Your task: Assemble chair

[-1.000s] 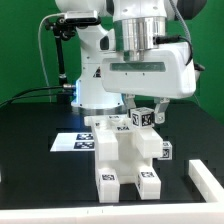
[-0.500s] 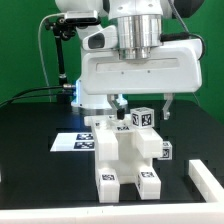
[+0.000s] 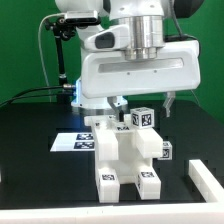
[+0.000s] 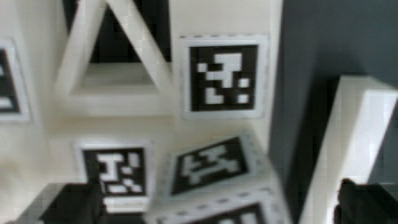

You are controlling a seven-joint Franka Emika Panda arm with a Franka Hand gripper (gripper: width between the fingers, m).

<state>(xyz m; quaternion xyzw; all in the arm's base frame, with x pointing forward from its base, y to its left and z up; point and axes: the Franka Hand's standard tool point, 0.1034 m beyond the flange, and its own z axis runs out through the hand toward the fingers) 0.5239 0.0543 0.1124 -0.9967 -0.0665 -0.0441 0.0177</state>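
The chair (image 3: 125,152) is chunky and white, with black-and-white tags, standing mid-table in the exterior view. A tagged block (image 3: 143,117) sits at its top. My gripper (image 3: 144,104) hangs just above that top block. Its two dark fingers (image 3: 118,103) are spread wide, one on each side of the block, and touch nothing. In the wrist view the chair's tagged faces (image 4: 222,75) fill the frame. My gripper (image 4: 222,205) shows as two dark fingertips (image 4: 80,205) at the picture's edge, with a tilted tag (image 4: 214,165) between them. It is open and empty.
The marker board (image 3: 72,141) lies flat on the black table at the exterior view's left of the chair. A white bar (image 3: 205,180) at the front right joins another along the front. The robot's base (image 3: 90,85) stands behind, against a green wall.
The hand has turned about its vertical axis, so its broad face now fronts the camera and the fingers stand wide on both sides of the top block. Little moved in the last half second.
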